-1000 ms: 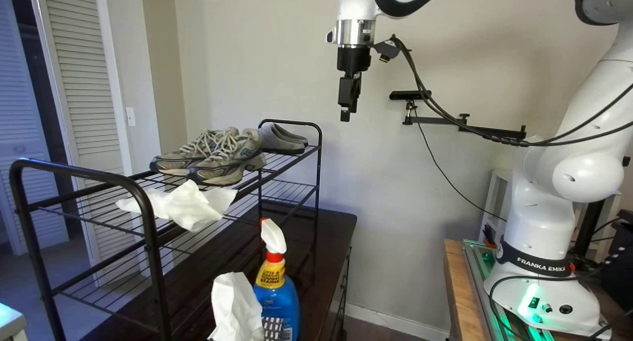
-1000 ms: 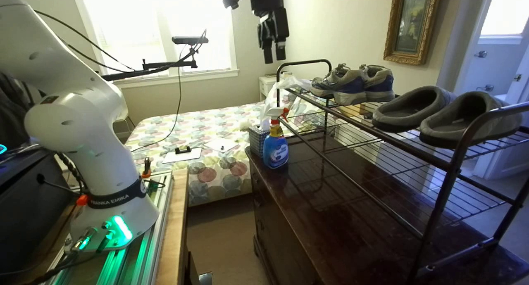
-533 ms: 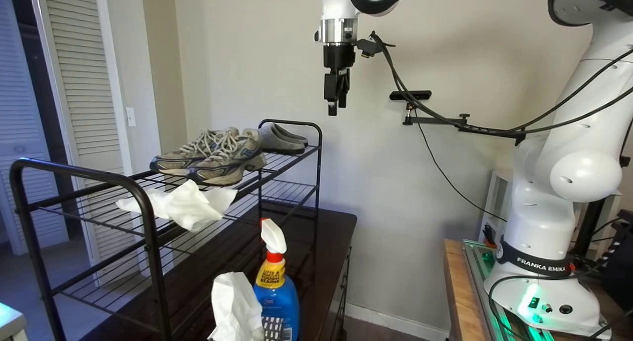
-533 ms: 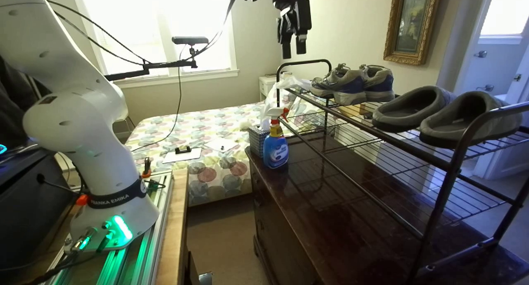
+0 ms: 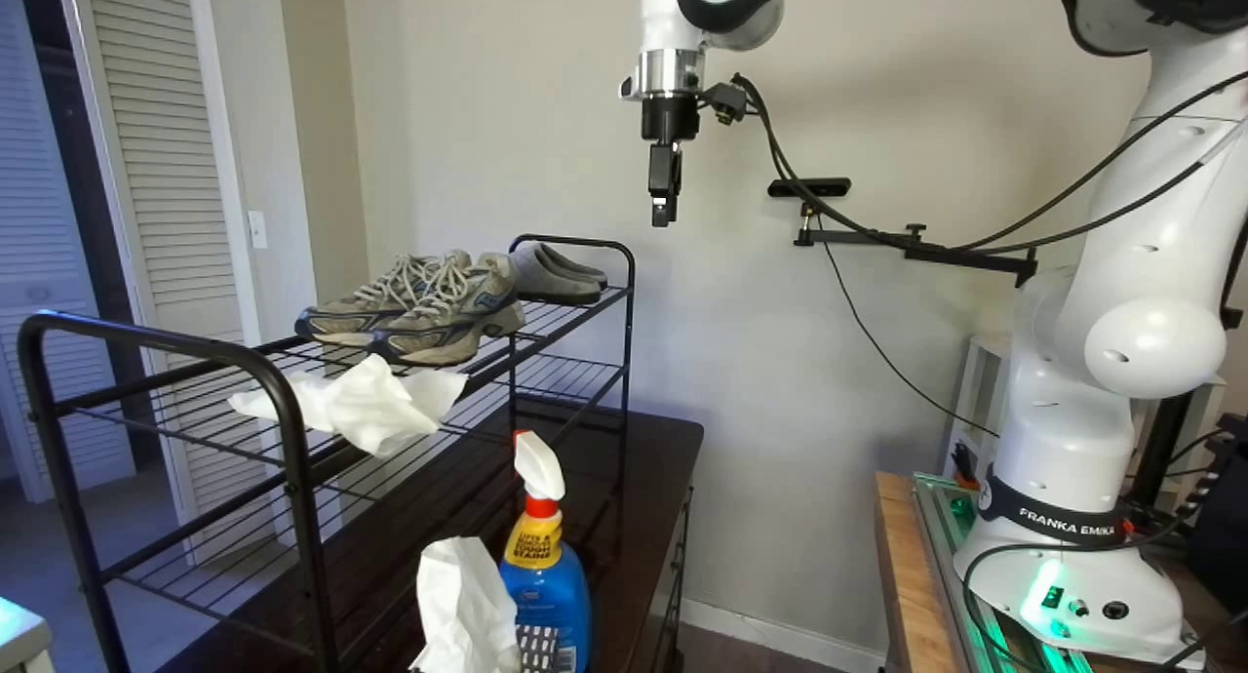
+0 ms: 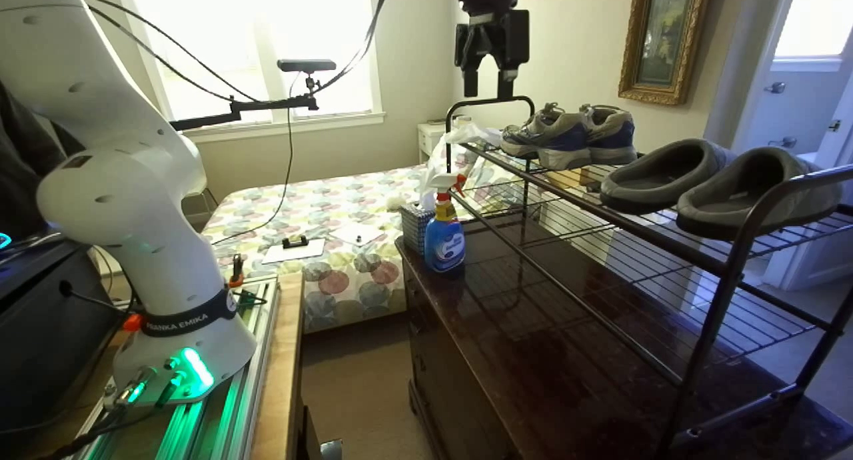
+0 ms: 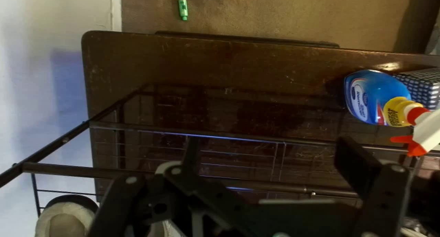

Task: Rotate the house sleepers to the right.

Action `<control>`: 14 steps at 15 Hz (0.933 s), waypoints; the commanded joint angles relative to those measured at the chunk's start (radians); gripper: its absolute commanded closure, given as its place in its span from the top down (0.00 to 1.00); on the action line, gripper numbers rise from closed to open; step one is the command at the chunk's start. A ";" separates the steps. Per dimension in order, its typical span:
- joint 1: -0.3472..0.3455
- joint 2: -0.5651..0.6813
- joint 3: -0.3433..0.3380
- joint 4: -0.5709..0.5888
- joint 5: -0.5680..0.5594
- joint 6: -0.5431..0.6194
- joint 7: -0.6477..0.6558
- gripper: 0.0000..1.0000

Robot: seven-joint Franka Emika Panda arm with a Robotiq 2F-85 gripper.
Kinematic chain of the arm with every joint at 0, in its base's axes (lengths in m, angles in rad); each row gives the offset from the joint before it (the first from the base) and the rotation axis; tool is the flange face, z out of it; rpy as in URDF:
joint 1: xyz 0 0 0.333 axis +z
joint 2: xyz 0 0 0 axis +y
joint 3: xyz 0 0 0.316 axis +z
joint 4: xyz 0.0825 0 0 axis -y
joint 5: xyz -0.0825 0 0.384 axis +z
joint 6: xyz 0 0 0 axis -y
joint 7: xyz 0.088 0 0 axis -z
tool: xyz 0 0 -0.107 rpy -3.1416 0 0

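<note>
We see rounded gray slippers (image 6: 713, 207) on the metal wire rack (image 6: 626, 223), right of the laced sneakers (image 6: 566, 140); our pincer (image 6: 488, 95) hangs spread.

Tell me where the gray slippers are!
In an exterior view, the gray slippers are on the right, on the dark rack's top shelf, at its near end and next to the sneakers.
</note>
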 commanded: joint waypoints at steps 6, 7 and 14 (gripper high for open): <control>-0.051 0.238 -0.078 0.249 0.129 0.056 -0.097 1.00; -0.052 0.259 -0.074 0.273 0.106 0.075 -0.093 1.00; -0.057 0.280 -0.064 0.304 0.088 0.078 -0.088 1.00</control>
